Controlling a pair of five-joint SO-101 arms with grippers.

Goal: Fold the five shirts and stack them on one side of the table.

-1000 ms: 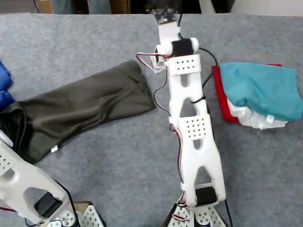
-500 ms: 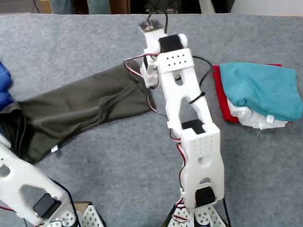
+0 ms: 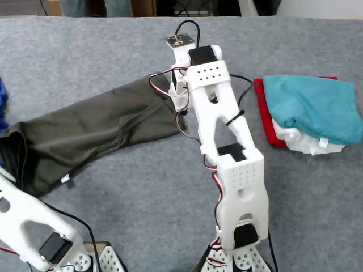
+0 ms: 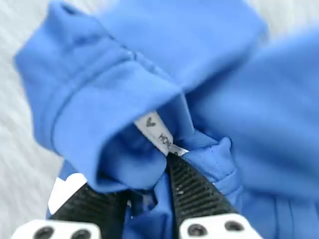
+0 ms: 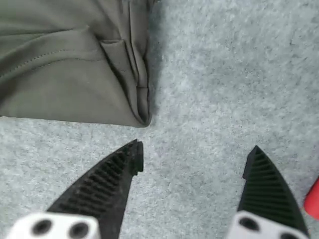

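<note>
My left claw [image 4: 149,199], at the desk's [image 3: 142,215] left edge, is clenched on a fold of the blue shirt [image 4: 164,64]; the olive shirt [image 3: 96,133] lies rumpled across the left half (long and slanting); my right claw [image 5: 195,149] hangs released just beside its near-right corner; rightward, the teal shirt [image 3: 312,107] tops a red shirt [image 3: 262,113].

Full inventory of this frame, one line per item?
olive shirt: 1, dark olive, spread on the table's left half
blue shirt: 1, blue, table's left edge, in the left gripper
teal shirt: 1, teal, top of the stack at right
white shirt: 1, white, under the teal shirt
red shirt: 1, red, bottom of the stack
table: 1, grey felt
left gripper: 1, black, shut on blue shirt
right gripper: 1, black, open, by the olive shirt's corner
</note>
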